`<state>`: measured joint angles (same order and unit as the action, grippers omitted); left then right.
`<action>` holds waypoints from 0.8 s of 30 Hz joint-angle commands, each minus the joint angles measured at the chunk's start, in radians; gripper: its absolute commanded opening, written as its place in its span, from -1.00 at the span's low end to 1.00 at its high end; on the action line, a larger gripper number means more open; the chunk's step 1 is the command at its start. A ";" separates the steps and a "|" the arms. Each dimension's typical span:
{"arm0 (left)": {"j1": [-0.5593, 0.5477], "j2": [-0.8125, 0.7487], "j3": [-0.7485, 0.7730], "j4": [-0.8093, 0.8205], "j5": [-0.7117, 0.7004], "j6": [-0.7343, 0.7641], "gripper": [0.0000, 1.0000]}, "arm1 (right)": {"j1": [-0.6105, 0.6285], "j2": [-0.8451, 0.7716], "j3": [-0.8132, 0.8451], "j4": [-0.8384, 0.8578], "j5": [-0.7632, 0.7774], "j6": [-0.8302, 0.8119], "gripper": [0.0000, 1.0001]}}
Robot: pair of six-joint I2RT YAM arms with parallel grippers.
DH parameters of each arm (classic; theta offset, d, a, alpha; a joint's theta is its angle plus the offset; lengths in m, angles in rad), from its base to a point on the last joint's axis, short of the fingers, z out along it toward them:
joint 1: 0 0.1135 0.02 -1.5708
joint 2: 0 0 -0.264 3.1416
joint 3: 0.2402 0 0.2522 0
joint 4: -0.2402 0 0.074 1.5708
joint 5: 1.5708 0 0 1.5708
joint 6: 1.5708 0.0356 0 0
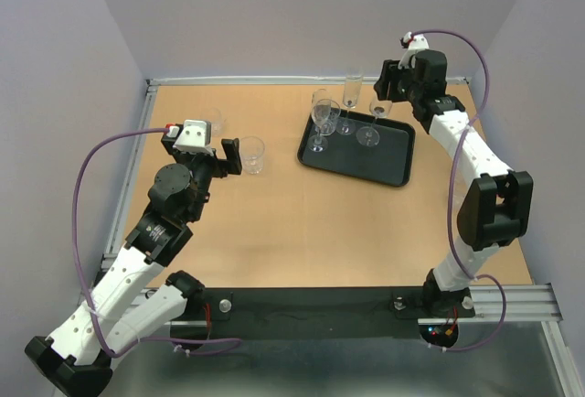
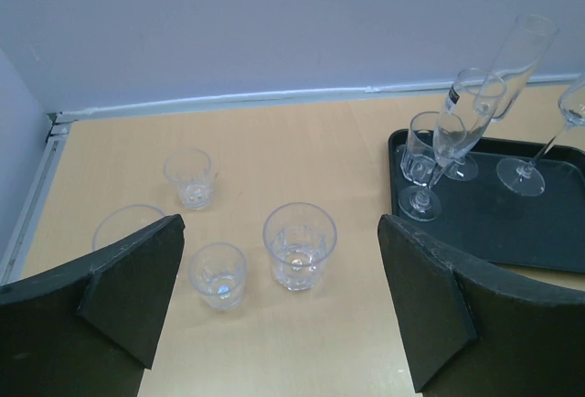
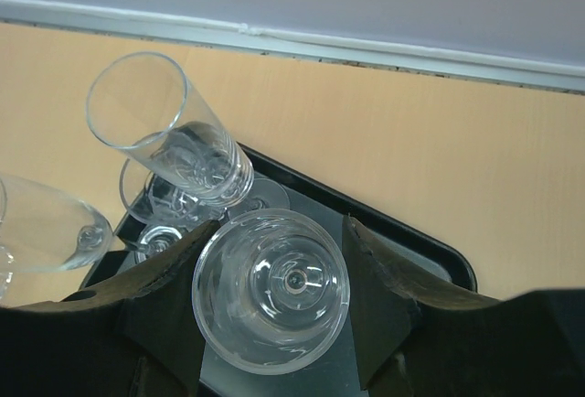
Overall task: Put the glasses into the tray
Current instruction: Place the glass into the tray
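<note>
Clear stemmed glass (image 3: 271, 289) stands upright over black rimmed tray (image 3: 437, 255).

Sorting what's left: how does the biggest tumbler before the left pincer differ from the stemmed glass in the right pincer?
The tumbler is short and stemless; the stemmed glass tall on a thin stem. The tumbler stands on the table, the stemmed glass at the tray. The tumbler stands free; the right pincer grips the stemmed glass. Both are clear, upright.
</note>
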<state>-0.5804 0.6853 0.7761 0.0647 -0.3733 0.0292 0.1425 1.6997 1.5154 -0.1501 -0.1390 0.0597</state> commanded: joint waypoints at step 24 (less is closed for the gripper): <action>0.008 -0.004 -0.005 0.058 0.001 0.006 0.97 | 0.045 0.159 0.186 0.063 0.095 -0.084 -0.30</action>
<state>-0.5747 0.6853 0.7761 0.0647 -0.3733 0.0292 0.1783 1.8503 1.6176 -0.1486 -0.0635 -0.0029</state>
